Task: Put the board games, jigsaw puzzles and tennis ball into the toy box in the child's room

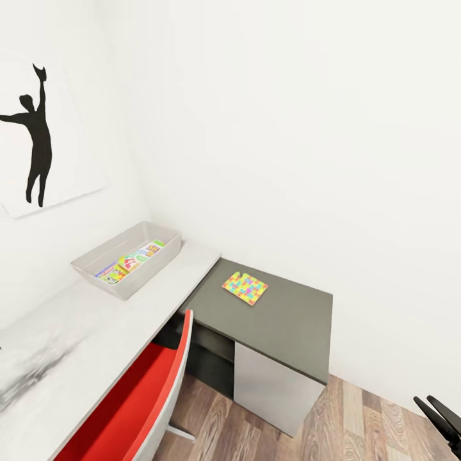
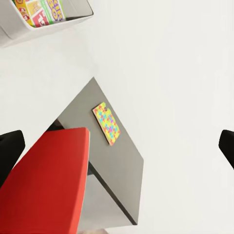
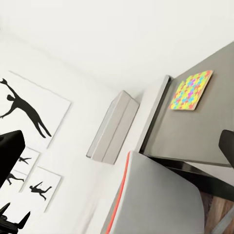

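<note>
From my head camera, the jigsaw puzzle (image 1: 245, 287) lies flat on the dark grey table (image 1: 288, 320), well apart from my right gripper (image 1: 442, 416), which pokes in at the frame's lower corner, cut off so I cannot tell its spread, while the toy box (image 1: 128, 259) sits on the white counter (image 1: 115, 326) with colourful board games (image 1: 131, 261) inside. Through my left wrist camera, my left gripper (image 2: 117, 146) is spread wide and empty, its fingers (image 2: 9, 146) cut off at both edges, the puzzle far off between them beyond the red chair (image 2: 48, 180) (the toy box is cropped in a corner). My right wrist camera shows those fingertips (image 3: 10, 151) apart too, holding nothing, with the puzzle distant on the table and the box's contents hidden behind its wall.
</note>
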`<state>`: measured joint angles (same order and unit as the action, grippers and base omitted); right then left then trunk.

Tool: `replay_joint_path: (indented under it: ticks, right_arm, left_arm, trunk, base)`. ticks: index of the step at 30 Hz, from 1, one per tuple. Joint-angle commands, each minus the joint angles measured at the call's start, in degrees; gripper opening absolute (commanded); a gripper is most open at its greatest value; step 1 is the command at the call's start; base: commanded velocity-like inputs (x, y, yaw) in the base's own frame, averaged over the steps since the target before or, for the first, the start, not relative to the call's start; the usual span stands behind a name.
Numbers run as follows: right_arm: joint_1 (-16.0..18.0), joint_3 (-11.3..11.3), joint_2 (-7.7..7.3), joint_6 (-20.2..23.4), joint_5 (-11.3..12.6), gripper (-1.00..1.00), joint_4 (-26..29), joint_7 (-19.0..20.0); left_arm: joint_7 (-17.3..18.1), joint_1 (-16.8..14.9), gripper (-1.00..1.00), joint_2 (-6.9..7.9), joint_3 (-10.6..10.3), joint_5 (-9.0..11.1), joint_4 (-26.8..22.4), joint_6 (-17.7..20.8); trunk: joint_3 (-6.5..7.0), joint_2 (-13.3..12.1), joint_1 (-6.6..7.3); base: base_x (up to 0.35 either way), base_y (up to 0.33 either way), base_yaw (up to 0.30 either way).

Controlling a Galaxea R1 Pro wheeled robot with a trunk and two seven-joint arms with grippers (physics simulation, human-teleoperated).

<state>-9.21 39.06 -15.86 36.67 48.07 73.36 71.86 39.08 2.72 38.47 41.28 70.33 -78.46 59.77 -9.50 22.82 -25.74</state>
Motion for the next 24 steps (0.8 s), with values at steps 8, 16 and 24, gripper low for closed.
replay_joint_path:
  ticks: [8, 16, 24]
  right_arm:
    - [-0.01, -0.03, -0.16, 0.48, 0.41, 1.00, -0.27, 0.03]
    - [-0.01, -0.03, -0.36, 0.51, 0.44, 1.00, -0.39, 0.04]
    - [-0.01, -0.03, -0.54, 0.57, 0.53, 1.00, -0.40, 0.04]
  left_arm:
    - [0.21, 0.00, 1.00, 0.02, 0.03, -0.11, -0.02, 0.23]
    - [0.25, 0.00, 1.00, 0.02, 0.03, -0.18, -0.02, 0.23]
    - [0.36, 0.00, 1.00, 0.02, 0.07, -0.27, -0.02, 0.23]
  trunk:
    - [0.68, 0.10, -0.04]
    - [1.44, 0.10, -0.04]
    - [2.21, 0.10, -0.04]
  base:
    - [0.000, 0.000, 0.009]
    - [0.052, -0.049, -0.022]
    - [0.023, -0.021, -0.089]
